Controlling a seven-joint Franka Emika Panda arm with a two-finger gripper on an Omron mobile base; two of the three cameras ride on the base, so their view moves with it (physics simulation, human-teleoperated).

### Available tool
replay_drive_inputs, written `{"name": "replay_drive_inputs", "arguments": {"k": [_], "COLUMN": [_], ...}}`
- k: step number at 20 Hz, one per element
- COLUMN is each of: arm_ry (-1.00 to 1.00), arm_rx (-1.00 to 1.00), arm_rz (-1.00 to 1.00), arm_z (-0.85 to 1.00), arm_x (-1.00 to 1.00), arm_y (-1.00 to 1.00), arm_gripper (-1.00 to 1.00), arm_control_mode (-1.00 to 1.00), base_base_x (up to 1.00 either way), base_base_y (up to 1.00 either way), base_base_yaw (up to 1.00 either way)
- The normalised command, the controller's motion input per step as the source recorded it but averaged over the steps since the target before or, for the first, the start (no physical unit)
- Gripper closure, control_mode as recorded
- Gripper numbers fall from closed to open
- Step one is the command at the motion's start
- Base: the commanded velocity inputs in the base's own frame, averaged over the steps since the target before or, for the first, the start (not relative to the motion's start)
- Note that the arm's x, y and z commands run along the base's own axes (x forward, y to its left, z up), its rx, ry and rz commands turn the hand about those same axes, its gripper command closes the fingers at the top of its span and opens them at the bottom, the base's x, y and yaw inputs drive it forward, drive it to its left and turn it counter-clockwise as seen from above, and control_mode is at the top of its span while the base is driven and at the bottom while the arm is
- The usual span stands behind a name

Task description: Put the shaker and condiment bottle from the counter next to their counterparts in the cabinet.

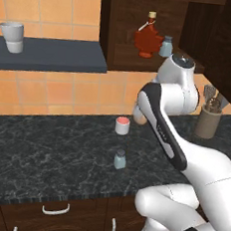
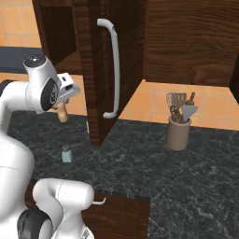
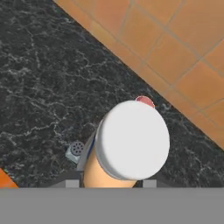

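Left base view: the arm folds up toward the cabinet [image 1: 145, 35]; the shaker [image 1: 119, 159] stands on the counter [image 1: 44, 150]. Lifting could knock the syrup bottle [image 1: 148, 36].

Right base view: the bottle [image 2: 62, 113] hangs below the gripper [image 2: 65, 100], near the door [image 2: 105, 65].

Hand view: the fingers pinch the bottle [image 3: 131, 142]; it could slip.
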Motion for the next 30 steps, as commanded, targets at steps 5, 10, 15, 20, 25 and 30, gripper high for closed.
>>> {"name": "replay_drive_inputs", "arguments": {"k": [5, 10, 15, 20, 25, 30], "arm_ry": [0.00, 0.00, 0.00, 0.00, 0.00, 0.00], "arm_rx": [0.05, 0.03, 0.03, 0.05, 0.06, 0.02], "arm_rz": [-0.22, -0.20, -0.20, -0.16, -0.06, 0.00], "arm_z": [0.57, 0.50, 0.44, 0.52, 0.52, 0.47], "arm_x": [-0.23, -0.16, -0.08, -0.01, 0.02, 0.05], "arm_y": [0.00, 0.00, 0.00, 0.00, 0.00, 0.00], "arm_gripper": [1.00, 1.00, 1.00, 1.00, 1.00, 1.00], "arm_control_mode": [-1.00, -1.00, -1.00, -1.00, -1.00, -1.00], "base_base_x": [0.00, 0.00, 0.00, 0.00, 0.00, 0.00], "base_base_y": [0.00, 0.00, 0.00, 0.00, 0.00, 0.00], "base_base_yaw": [0.00, 0.00, 0.00, 0.00, 0.00, 0.00]}}
